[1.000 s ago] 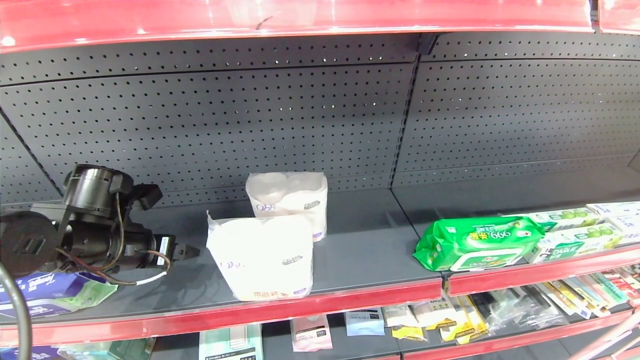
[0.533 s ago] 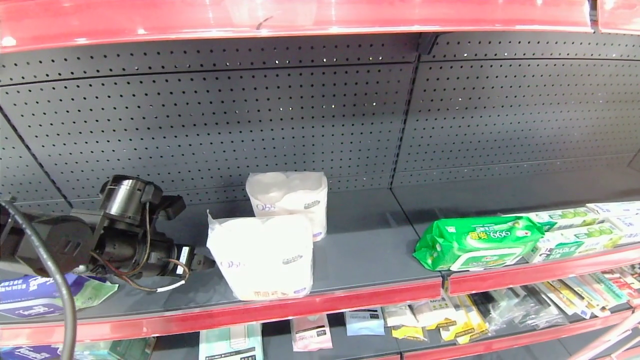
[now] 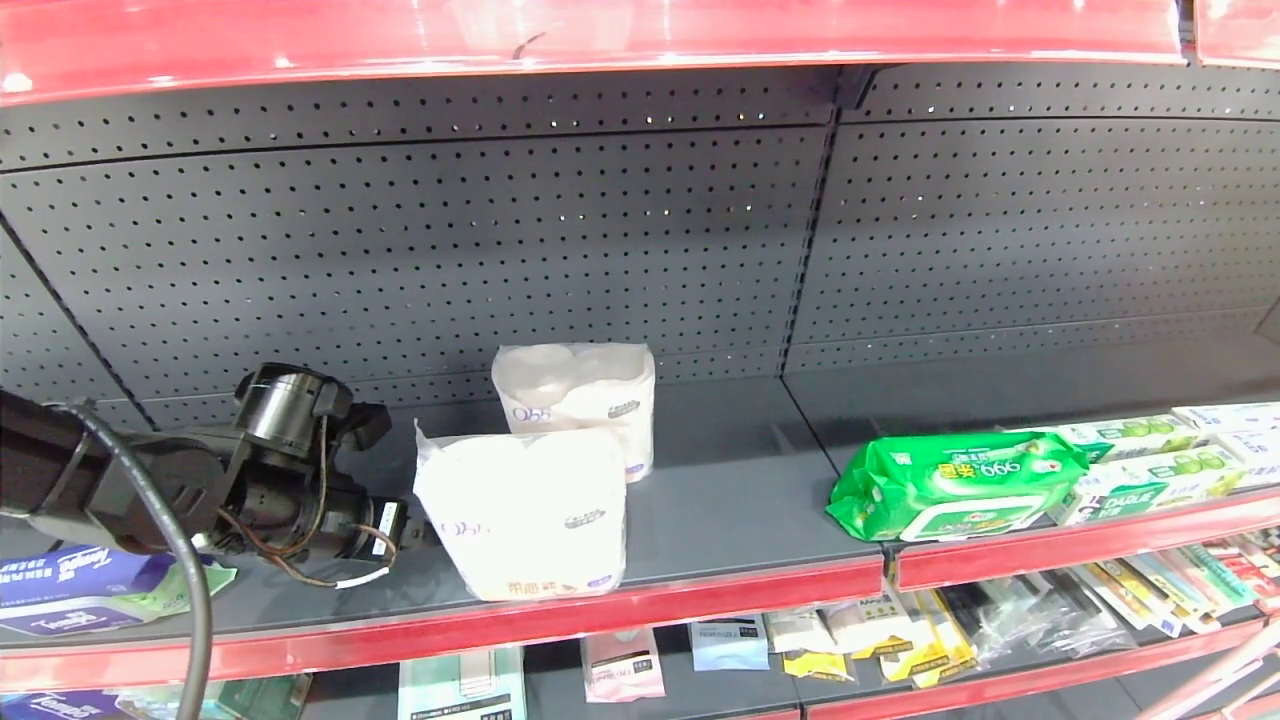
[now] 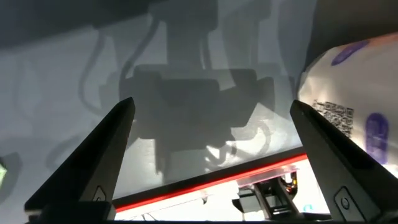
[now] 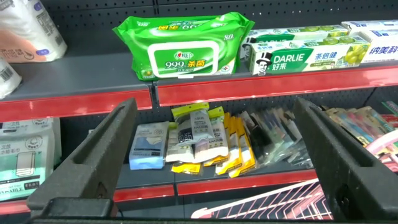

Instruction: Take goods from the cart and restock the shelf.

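Fingers (image 4: 93,168) of L gripper (image 3: 408,522) spread wide, nothing held, tip just beside front white tissue pack (image 3: 525,520) on shelf (image 3: 730,500); 2nd pack (image 3: 578,400) stands behind it. R gripper (image 5: 214,106) wide open, empty, facing green wipes pack (image 5: 183,46)

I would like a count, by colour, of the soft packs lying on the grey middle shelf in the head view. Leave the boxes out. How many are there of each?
white packs: 2, one in front and one behind it
green pack: 1
blue pack: 1, partly hidden by the arm
Total: 4
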